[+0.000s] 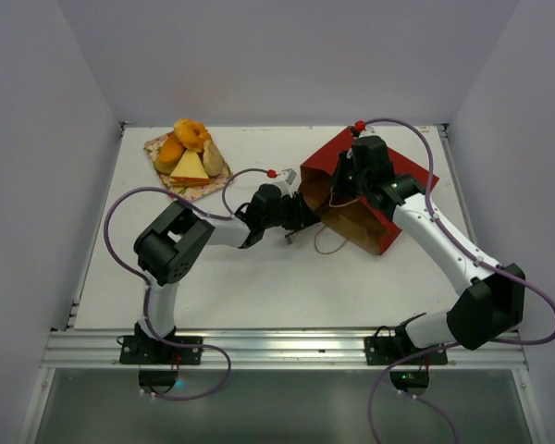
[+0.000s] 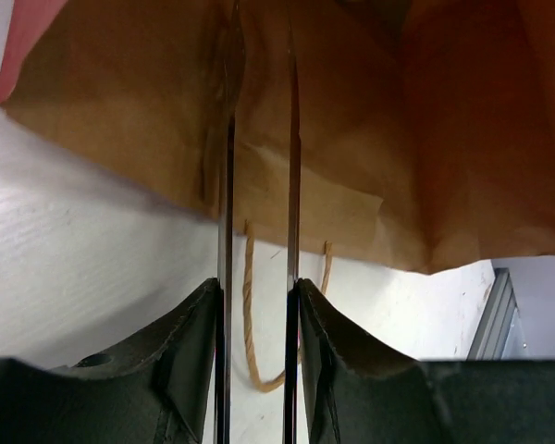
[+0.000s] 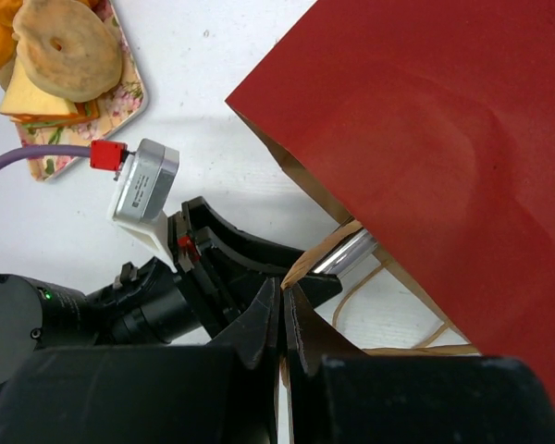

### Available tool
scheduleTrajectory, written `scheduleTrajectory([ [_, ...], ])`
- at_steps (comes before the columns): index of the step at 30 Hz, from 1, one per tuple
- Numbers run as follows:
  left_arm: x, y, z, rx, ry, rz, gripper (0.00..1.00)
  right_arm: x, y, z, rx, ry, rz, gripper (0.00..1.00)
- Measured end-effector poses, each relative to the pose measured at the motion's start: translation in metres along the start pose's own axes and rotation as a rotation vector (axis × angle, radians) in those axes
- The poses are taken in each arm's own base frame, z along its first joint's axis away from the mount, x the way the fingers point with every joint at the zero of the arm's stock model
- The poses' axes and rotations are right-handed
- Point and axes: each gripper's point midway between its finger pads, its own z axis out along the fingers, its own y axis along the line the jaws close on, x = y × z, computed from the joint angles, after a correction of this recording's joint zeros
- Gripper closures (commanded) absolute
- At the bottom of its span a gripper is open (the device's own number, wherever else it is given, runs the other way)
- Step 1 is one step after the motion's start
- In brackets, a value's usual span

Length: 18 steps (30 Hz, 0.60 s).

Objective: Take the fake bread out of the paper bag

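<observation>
The paper bag (image 1: 320,166) lies flat at the far right of the table (image 1: 259,287), its brown mouth facing left. The right claw (image 3: 282,310) is pinched together on the bag's cord handle. The left claw (image 2: 259,83) reaches into the mouth, its fingers a narrow gap apart. The fake bread (image 1: 190,153) is heaped on a floral tray (image 3: 134,97) at the far left, well apart from the bag.

left gripper (image 2: 261,37): two thin blades, narrow gap, tips up against paper bag (image 2: 425,139) | bag: brown paper, red strip at its top-left corner | cord handle (image 2: 248,314): loops on white table (image 2: 74,259) just below bag, between blades
</observation>
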Motion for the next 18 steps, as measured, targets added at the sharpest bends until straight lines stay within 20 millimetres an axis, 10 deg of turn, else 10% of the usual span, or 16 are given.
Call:
scheduleTrajectory([
  [18,-0.038,-0.027,0.039,0.091,-0.083,0.019,0.55,0.000,0.001,0.000,-0.002,-0.003,0.003,1.00],
])
